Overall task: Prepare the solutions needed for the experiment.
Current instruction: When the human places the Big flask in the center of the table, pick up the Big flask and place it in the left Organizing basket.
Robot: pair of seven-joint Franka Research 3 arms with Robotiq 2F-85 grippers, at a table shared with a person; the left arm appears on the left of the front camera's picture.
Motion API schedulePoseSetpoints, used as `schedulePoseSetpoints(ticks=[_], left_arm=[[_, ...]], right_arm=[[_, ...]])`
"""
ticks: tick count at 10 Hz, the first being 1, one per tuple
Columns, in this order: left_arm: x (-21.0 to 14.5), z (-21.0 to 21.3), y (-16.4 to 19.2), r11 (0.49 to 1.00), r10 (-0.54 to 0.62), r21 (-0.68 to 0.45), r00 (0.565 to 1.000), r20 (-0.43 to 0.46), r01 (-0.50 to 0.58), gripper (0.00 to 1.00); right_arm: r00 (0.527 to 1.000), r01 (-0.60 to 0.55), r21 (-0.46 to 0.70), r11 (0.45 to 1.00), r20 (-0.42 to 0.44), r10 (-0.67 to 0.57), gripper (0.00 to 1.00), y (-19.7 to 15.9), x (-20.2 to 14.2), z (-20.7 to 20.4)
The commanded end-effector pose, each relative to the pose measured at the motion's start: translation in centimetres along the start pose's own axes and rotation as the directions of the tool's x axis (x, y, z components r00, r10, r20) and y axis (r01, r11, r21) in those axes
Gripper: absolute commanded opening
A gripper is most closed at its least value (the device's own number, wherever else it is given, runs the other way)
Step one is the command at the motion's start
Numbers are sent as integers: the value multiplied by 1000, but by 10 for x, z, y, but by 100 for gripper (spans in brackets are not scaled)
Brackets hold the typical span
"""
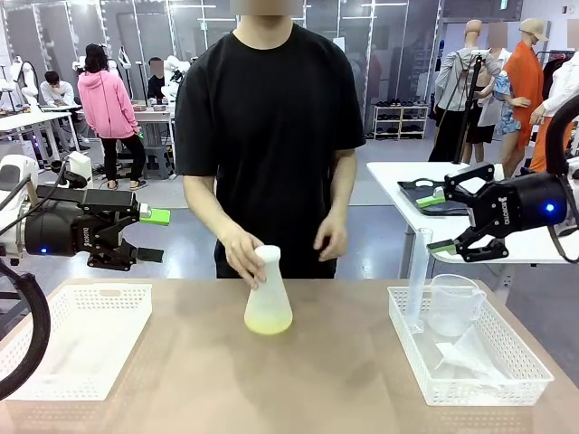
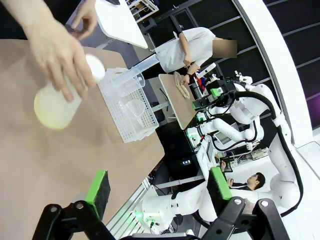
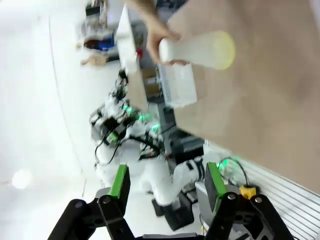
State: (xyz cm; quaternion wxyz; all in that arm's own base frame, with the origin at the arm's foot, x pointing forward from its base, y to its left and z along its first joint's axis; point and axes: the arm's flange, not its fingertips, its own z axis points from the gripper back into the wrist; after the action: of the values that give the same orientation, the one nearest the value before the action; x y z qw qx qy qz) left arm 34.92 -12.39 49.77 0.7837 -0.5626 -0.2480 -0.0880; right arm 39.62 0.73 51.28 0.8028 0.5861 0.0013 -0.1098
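Though white lettering sits on the black body of each end effector, it is too small for me to read from here.

I count one frosted conical flask (image 1: 269, 298), held just above the middle of the tan surface (image 1: 344, 380) between two white mesh baskets. A shallow layer of pale yellow solution (image 1: 268, 319) shows through its base. The person across from me has one hand (image 1: 242, 253) closed around the flask's neck. The other hand (image 1: 331, 237) hangs free just beside it.

The basket on my left (image 1: 77, 348) lies flat near the surface's edge. The basket on my right (image 1: 470, 362) holds one tall clear measuring cylinder (image 1: 417, 280) and one clear handled beaker (image 1: 452, 306), both upright.

I have two end effectors in the air, each well apart from the flask. The left end effector (image 1: 152, 236) hovers above the left basket, green pads spread wide, gripping nothing. The right end effector (image 1: 437, 223) hangs above the right basket, jaws also parted and empty.
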Motion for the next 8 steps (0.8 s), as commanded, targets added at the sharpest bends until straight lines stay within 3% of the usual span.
schedulePoseSetpoints(ticks=[1,5,8], left_arm=[[1,0,-3,1000,14,7,1000,1,-14,100],[1,0,-3,1000,14,7,1000,1,-14,100],[1,0,-3,1000,14,7,1000,1,-14,100]], right_arm=[[998,-26,55,998,-60,30,76,-13,9,1],[996,-92,195,976,13,91,76,-30,8,-9],[990,-142,169,975,19,141,76,-29,-1,-5]])
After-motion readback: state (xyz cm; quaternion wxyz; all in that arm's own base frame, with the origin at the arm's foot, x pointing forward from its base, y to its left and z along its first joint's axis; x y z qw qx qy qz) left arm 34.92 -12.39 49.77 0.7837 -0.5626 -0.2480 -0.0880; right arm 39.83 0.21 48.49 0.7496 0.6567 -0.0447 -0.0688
